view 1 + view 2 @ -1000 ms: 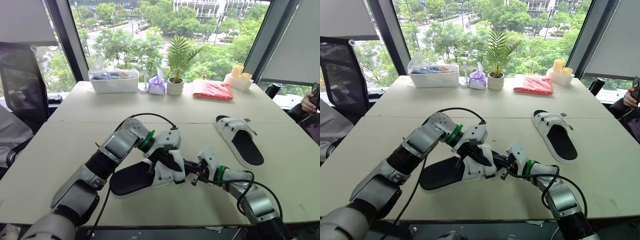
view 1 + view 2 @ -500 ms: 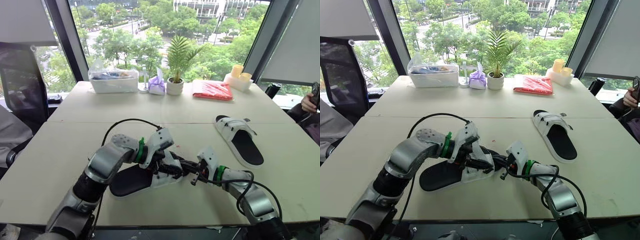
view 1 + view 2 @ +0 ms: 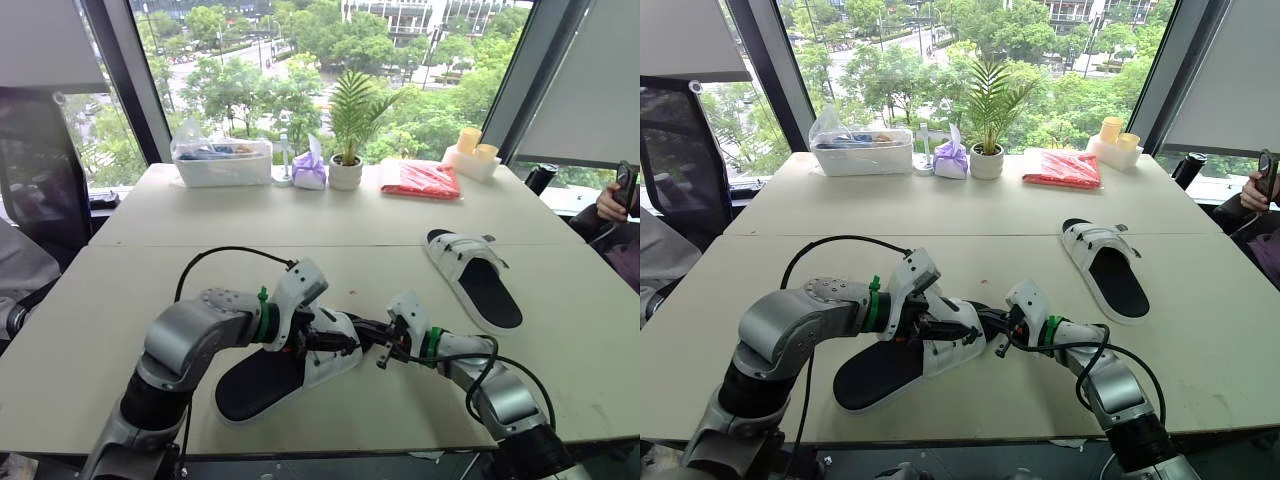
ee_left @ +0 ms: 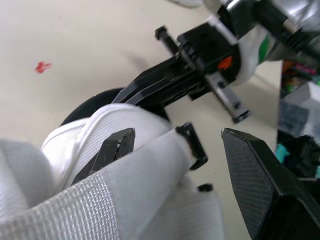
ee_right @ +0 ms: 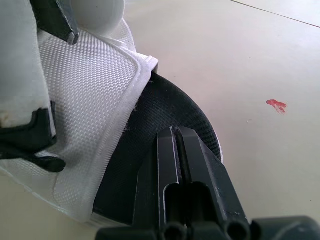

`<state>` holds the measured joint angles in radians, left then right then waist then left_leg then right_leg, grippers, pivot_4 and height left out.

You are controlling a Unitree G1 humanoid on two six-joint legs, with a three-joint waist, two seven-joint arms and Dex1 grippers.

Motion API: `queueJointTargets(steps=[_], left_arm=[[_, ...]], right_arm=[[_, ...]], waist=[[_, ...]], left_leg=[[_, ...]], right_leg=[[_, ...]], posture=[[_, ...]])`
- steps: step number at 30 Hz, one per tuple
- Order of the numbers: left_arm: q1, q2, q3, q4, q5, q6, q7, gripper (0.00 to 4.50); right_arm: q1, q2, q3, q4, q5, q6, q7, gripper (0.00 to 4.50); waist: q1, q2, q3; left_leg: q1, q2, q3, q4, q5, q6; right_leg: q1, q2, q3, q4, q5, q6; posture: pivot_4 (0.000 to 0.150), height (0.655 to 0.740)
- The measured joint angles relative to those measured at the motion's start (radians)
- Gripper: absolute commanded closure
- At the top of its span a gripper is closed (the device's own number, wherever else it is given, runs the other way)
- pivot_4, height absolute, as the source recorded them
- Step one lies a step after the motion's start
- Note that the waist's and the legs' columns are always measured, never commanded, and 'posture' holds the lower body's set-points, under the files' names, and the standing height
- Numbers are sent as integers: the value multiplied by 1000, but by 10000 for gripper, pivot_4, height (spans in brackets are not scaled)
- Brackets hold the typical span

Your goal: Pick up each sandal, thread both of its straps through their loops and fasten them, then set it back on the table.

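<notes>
The table (image 3: pixel 130 270) carries everything, and the near sandal (image 3: pixel 270 375) lies on it at the front edge, probably so that both arms can reach it. It rests on its sole with the toe towards the robot's right, white upper raised, black footbed showing. The far sandal (image 3: pixel 478 280) lies well apart from the near sandal, beyond it and to the right. It is flat and untouched, so I judge it is waiting its turn. The left gripper (image 3: pixel 318 340) sits over the near sandal's upper with its fingers spread. One fingertip (image 4: pixel 120 145) touches the white strap (image 4: pixel 90 200) and the other stands clear, seemingly bracketing the strap end so it can be gripped and fed. The right gripper (image 5: pixel 177 145) comes in from the near sandal's toe side with its fingers pressed together and nothing visible between them. Its tips lie over the black footbed, likely pinning the shoe while the other arm works. A small black loop (image 4: pixel 192 147) lies at the strap's edge between the spread fingers, where the strap should pass. The task looks early, with threading not yet done. By count there are one table, two sandals, two grippers and one loop plainly seen. Beyond the near sandal, along the window, stand one clear box (image 3: pixel 222 163), one potted plant (image 3: pixel 348 172) and one red packet (image 3: pixel 422 179).
</notes>
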<state>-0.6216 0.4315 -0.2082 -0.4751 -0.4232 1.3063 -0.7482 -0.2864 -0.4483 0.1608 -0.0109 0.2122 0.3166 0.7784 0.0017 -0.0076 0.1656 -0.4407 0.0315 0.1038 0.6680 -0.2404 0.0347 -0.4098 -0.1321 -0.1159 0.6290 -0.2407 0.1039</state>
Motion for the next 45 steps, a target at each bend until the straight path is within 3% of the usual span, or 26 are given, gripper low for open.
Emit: queueJointTargets(steps=[4,11,15,19,23,30,36,40,45], left_arm=[[-1,30,-20,-1,-16,-25,17,16511],[-55,32,50,1,-176,117,6,16511],[-68,137,54,2,-234,142,-32,16511],[-103,239,46,2,-183,54,-12,16511],[-97,311,-80,2,-110,-87,-42,16511],[-63,275,-19,22,-179,-158,-104,16511],[-53,197,135,82,-259,-96,-34,16511],[-41,142,195,80,-304,-22,35,28769],[3,71,237,32,-390,133,115,28769]], right_arm=[[-2,7,2,8,0,-7,0,45000],[-2,18,10,11,0,-19,-1,45000],[-6,25,24,14,0,-26,1,45000],[-3,19,15,24,-1,-27,0,45000],[-9,20,18,28,-1,-28,1,45000],[-13,21,20,36,-1,-34,5,45000],[-11,20,20,37,-1,-38,5,45000],[-10,20,19,37,-1,-39,5,45000],[-12,21,20,38,-1,-39,5,45000]], waist=[[-6,0,0],[-15,0,0],[-16,0,0],[-10,0,0],[-11,0,0],[-12,0,0],[-12,0,0],[-11,0,0],[-12,0,0]], left_leg=[[0,0,0,-1,0,0],[0,0,0,-1,4,-7],[0,0,0,-2,5,-8],[4,-1,0,-2,2,-4],[4,-1,0,-2,1,-3],[4,-1,0,-2,1,-3],[4,-1,0,-2,1,-3],[5,-1,0,-2,2,-3],[5,-1,0,-2,4,-6]], right_leg=[[0,0,0,0,0,0],[-1,0,0,0,0,0],[-1,1,0,0,0,0],[4,-1,0,-1,-1,-2],[3,-1,1,-1,-2,-4],[3,-1,1,0,-1,-3],[3,-1,1,0,-1,-1],[4,-1,1,0,-1,-1],[4,-1,1,0,-1,-1]], posture=[[1500,7400],[1500,7400],[1500,7400],[1500,7400],[1500,7400],[1500,7400],[1500,7400],[1500,7400],[1500,7400]])
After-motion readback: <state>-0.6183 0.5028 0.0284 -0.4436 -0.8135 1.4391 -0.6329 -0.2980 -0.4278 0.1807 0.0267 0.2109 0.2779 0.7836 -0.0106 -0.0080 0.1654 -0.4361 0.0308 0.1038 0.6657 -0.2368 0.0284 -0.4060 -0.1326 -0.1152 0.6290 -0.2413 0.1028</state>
